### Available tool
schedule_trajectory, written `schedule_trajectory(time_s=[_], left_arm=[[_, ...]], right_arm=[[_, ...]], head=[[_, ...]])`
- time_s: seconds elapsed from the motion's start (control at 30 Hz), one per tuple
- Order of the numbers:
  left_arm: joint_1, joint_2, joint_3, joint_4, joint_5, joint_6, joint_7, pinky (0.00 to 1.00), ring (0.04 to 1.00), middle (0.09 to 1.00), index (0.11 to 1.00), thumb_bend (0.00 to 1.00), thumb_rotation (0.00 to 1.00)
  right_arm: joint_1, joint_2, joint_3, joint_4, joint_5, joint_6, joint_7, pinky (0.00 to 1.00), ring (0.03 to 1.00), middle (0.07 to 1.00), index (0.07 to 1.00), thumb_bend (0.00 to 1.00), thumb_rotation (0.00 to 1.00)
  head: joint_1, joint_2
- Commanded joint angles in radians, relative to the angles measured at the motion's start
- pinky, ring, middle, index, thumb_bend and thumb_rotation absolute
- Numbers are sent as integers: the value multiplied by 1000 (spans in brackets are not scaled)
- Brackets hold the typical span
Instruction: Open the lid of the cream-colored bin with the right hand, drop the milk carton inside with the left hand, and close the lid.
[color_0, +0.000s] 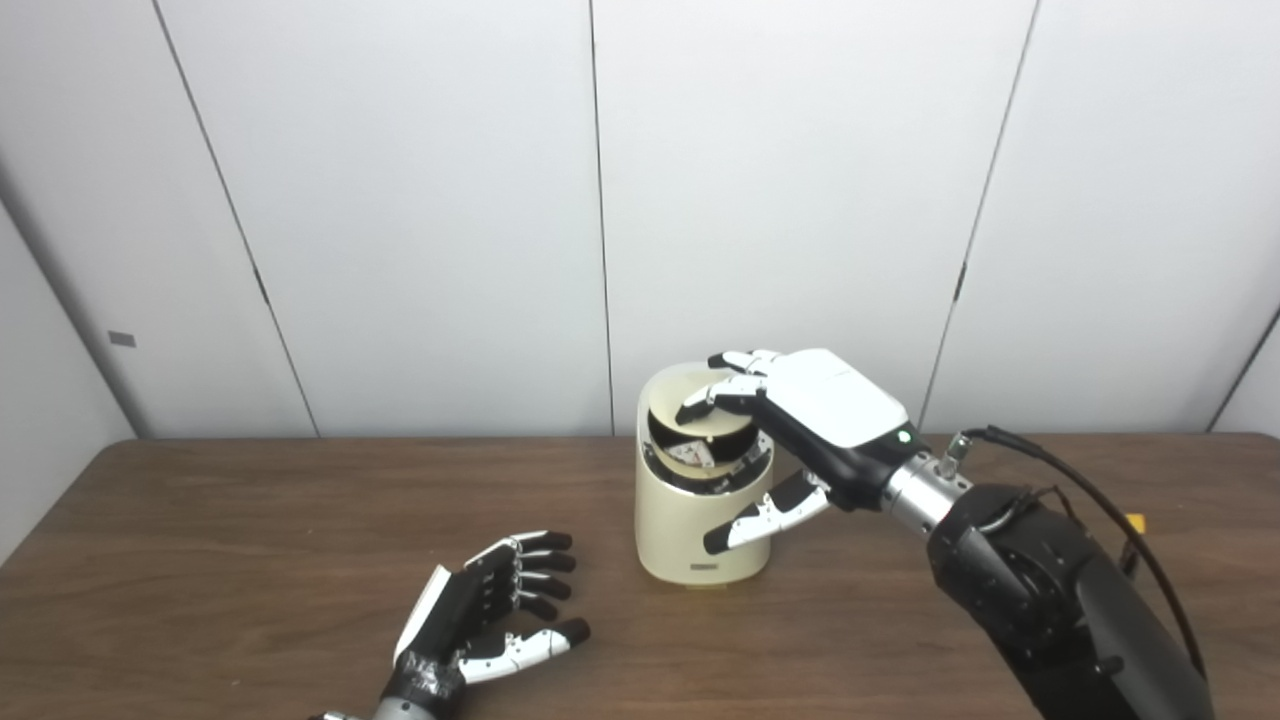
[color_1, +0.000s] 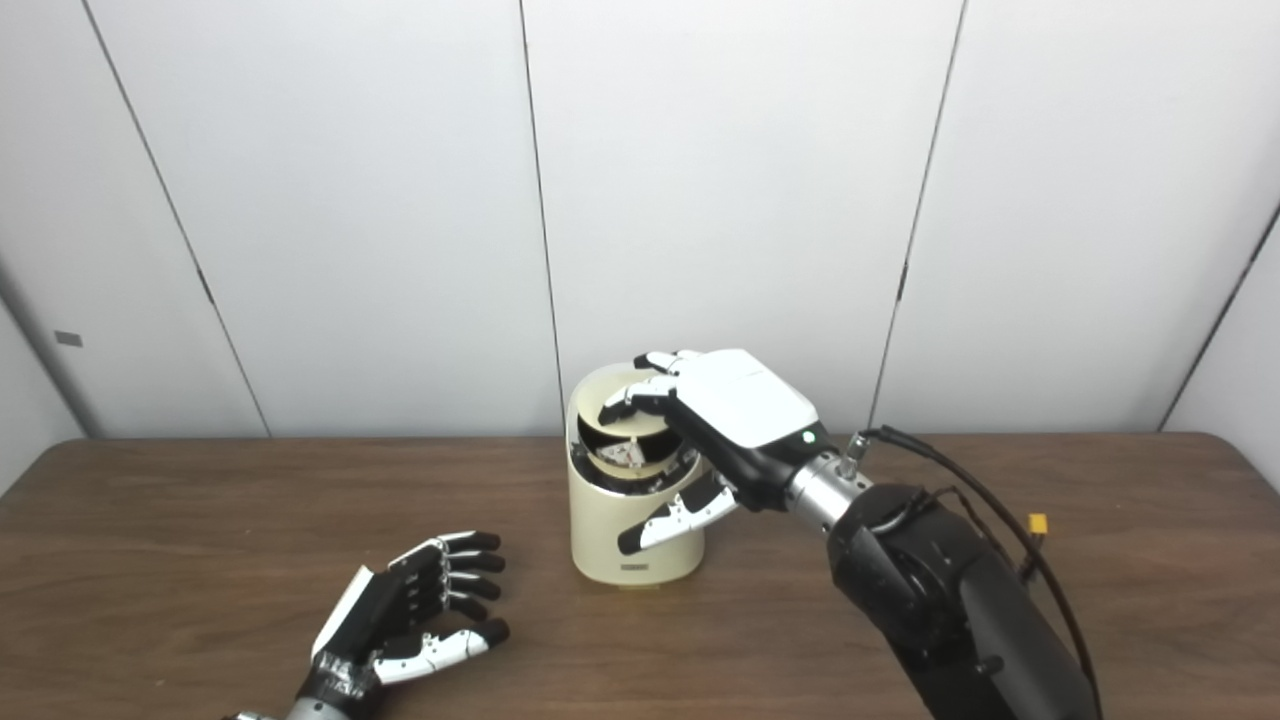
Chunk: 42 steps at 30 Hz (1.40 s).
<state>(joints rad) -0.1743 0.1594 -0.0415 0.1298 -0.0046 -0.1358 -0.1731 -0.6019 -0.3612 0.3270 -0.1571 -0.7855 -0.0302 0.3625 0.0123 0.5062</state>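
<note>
The cream-colored bin (color_0: 700, 510) stands upright near the middle of the wooden counter (color_0: 250, 520), its lid (color_0: 672, 400) tipped up and back. Through the open mouth a white milk carton (color_0: 692, 453) shows inside. The right hand (color_0: 815, 430) reaches over the bin's top from the right; its fingers (color_0: 712, 396) are loosely curled against the raised lid, and the thumb (color_0: 765, 515) points across the bin's front wall, gripping nothing that can be seen. The left hand (color_0: 480, 610) hovers just above the counter, well left of and nearer than the bin, palm turned inward, fingers (color_0: 535, 565) spread and empty.
</note>
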Motion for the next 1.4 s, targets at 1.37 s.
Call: schedule_trajectory(time_s=[1.37], left_arm=[[8, 14, 2, -89, 11, 28, 1, 566, 631, 711, 774, 748, 158]], right_arm=[[45, -10, 88, 39, -224, 105, 189, 935, 959, 805, 791, 804, 569]], head=[[10, 35]])
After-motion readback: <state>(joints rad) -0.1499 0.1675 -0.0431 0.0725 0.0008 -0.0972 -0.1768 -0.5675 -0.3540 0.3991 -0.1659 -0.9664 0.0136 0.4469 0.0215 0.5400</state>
